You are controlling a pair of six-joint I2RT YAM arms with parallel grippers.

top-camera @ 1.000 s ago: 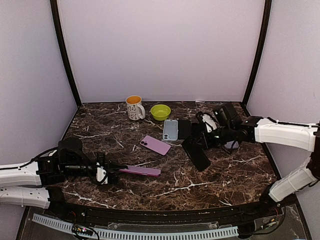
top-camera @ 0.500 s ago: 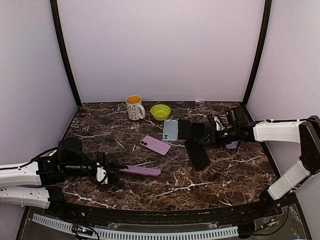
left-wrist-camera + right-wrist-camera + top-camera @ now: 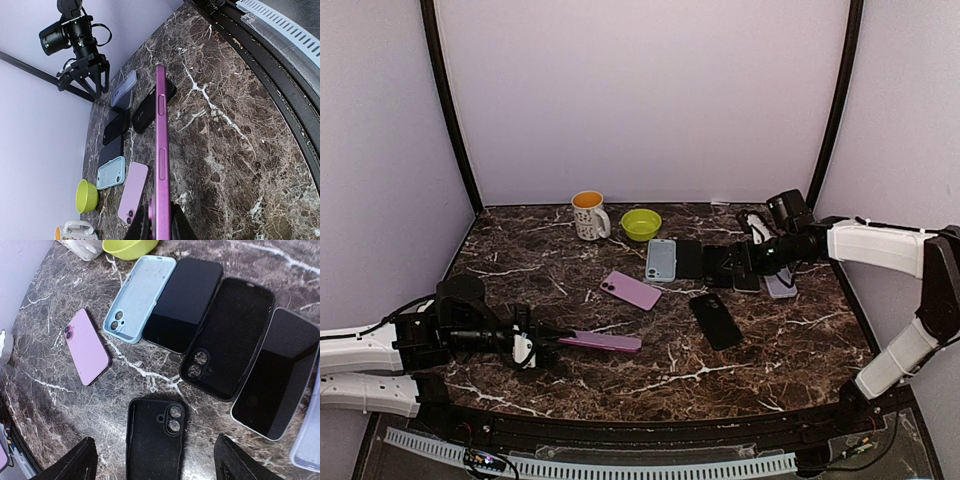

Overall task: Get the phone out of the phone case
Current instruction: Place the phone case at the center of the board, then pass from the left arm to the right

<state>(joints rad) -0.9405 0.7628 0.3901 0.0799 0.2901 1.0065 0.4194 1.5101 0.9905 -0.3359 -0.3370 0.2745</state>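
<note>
Left jaws are clamped tight on the end of the purple phone (image 3: 160,150), holding it edge-on over the counter (image 3: 620,385); my left wrist view shows its side buttons, the top view only a thin strip. Right jaws stand wide apart, gripping nothing; the right wrist view puts the black phone case (image 3: 155,445) open side up in the gap between them, touching neither. From above I see it nearer me than the row of phones (image 3: 690,258) by the green bowl (image 3: 641,223)
</note>
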